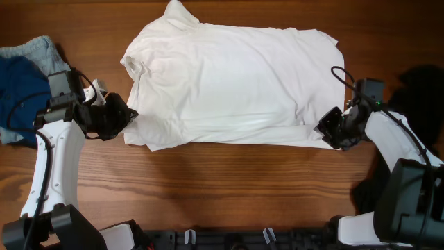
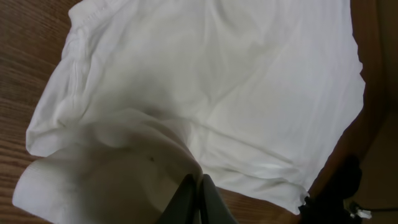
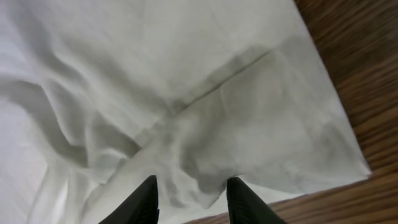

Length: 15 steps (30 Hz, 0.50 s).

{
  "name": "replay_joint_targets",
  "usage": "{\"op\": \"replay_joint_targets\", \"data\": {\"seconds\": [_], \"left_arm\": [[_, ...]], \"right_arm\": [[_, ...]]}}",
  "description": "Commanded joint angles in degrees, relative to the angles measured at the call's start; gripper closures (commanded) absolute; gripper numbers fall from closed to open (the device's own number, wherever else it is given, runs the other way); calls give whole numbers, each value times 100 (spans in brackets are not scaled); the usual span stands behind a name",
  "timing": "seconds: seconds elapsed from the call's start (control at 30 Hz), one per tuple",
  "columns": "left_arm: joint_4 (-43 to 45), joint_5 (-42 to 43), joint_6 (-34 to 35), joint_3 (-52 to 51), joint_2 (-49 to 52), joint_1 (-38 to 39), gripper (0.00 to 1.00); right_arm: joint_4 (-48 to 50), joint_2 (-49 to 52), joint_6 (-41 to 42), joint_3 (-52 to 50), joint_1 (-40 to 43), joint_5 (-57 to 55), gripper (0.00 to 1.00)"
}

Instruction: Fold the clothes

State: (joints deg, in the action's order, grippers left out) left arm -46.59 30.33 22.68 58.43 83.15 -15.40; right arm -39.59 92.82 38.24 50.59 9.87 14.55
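A white T-shirt (image 1: 229,76) lies spread on the wooden table, its near edge partly folded. My left gripper (image 1: 128,114) is at the shirt's near left corner, shut on a pinch of the white fabric (image 2: 124,168); its fingers (image 2: 198,186) press together in the left wrist view. My right gripper (image 1: 331,132) is at the shirt's near right corner. Its fingers (image 3: 191,190) are open and straddle the folded white hem (image 3: 249,124).
A blue garment and a grey one (image 1: 24,76) lie at the far left. A black garment (image 1: 423,83) lies at the right edge. Bare wooden table (image 1: 229,187) runs along the front.
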Motion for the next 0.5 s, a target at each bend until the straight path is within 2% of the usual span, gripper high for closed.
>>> {"op": "replay_joint_targets", "data": {"seconds": [0.0,0.33,0.47], "left_arm": [[-46,4,9,-48,22,17,96],[-79,7,9,-48,22,17,96],[-81,7,9,-48,22,17,96]], "right_arm": [[52,66,393,-48,-142,-205,65],[-219,63,540,-48,-144,-730,65],[-114,63,544,-48,-144,-728,72]]}}
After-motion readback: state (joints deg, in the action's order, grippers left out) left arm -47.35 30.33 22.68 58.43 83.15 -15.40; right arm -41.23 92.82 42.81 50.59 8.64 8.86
